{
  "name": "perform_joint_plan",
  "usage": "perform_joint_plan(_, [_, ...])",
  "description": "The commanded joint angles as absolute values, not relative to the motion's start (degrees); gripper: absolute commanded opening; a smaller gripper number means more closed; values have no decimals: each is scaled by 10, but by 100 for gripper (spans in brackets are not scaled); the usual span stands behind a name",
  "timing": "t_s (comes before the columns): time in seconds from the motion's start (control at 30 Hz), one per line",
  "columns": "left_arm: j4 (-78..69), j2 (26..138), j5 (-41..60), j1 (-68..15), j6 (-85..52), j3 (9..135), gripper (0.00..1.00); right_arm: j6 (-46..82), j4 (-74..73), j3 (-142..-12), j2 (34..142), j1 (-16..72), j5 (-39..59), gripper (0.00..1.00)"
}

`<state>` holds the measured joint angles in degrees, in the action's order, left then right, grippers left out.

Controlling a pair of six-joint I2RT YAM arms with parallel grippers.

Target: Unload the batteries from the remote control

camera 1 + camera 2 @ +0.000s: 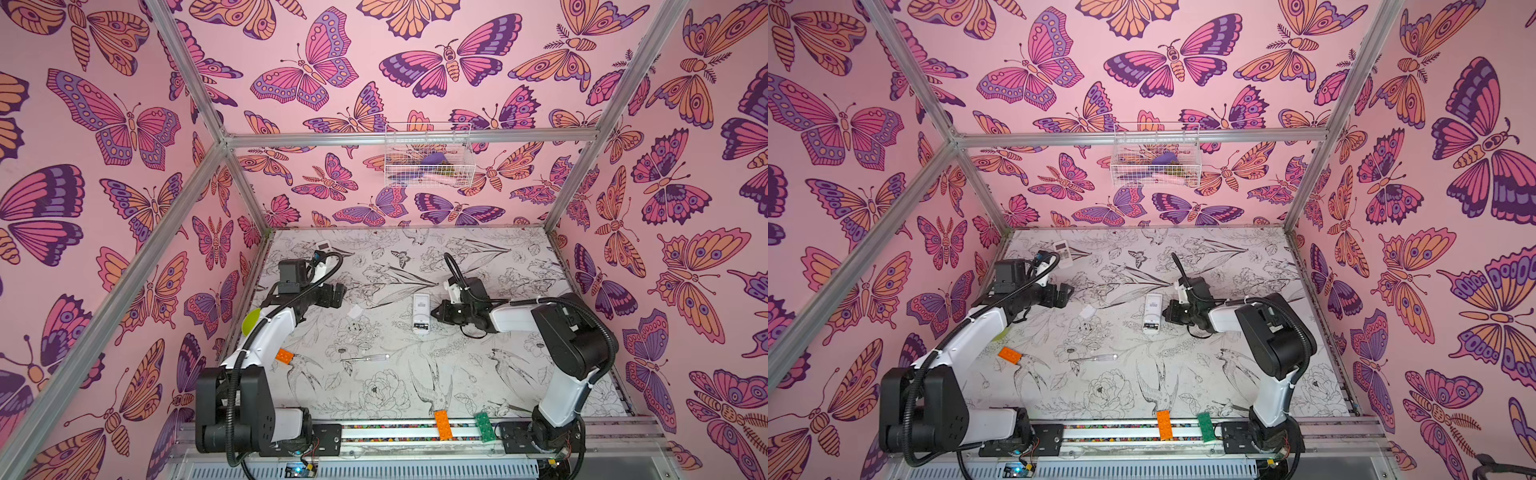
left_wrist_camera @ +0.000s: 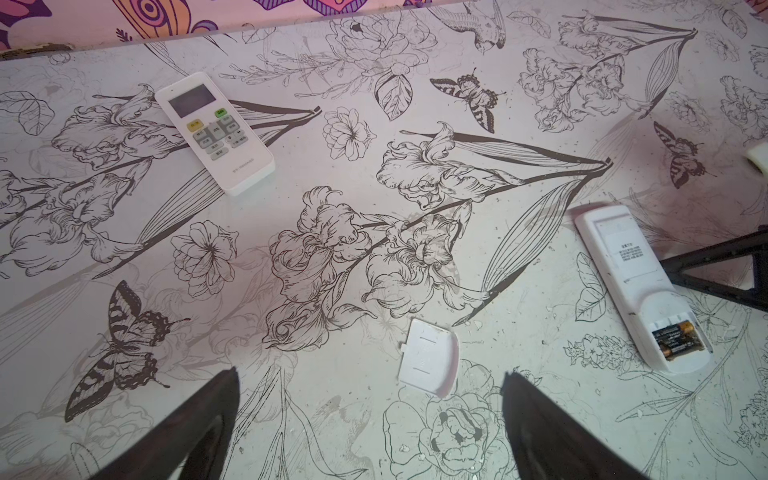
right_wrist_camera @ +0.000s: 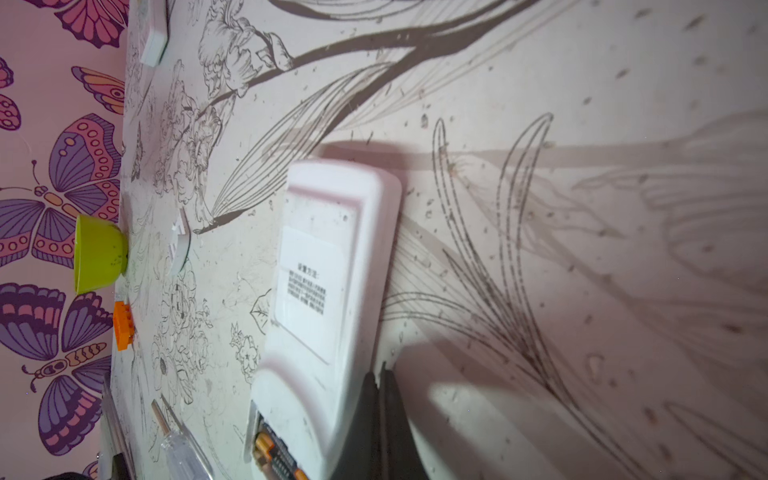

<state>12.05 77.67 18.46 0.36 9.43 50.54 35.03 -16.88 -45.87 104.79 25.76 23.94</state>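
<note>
While the remote control (image 1: 420, 312) lies face-down mid-table with its hatch off, the batteries (image 2: 675, 338) sit in its open bay, at its near end. Table (image 1: 340, 399): white sheet, black line-drawn flowers and birds, speckled with debris. Walls (image 1: 104, 124): pink butterfly print, aluminium frame (image 1: 311, 139), wire basket (image 1: 428, 156) on the back wall beyond the remote. Battery cover (image 2: 430, 359) left of the remote, screwdriver (image 1: 365, 357) nearer than it. Left gripper (image 2: 370, 376) spread wide, empty, left of the remote. Right gripper (image 3: 381, 374) pinched closed, right at the remote's right edge.
</note>
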Motion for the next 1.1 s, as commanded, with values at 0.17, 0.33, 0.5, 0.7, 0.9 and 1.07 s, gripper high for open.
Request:
perform_joint_plan(0.17, [142, 772, 185, 7, 100, 517, 100, 298, -129, -490, 1057, 262, 251, 4])
perform_joint_plan(0.33, [146, 776, 184, 7, 103, 523, 100, 305, -156, -494, 1074, 264, 274, 5])
perform_joint_plan(0.5, [149, 772, 184, 10, 104, 522, 100, 299, -162, -507, 1088, 265, 285, 6])
perform_joint_plan(0.7, [149, 771, 194, 12, 106, 519, 100, 277, -157, -539, 1123, 273, 320, 8])
perform_joint_plan(0.9, [145, 761, 200, 15, 107, 513, 100, 261, -137, -582, 1151, 286, 335, 9])
perform_joint_plan(1.07, [138, 754, 212, 15, 112, 502, 100, 240, -120, -611, 1172, 304, 356, 9])
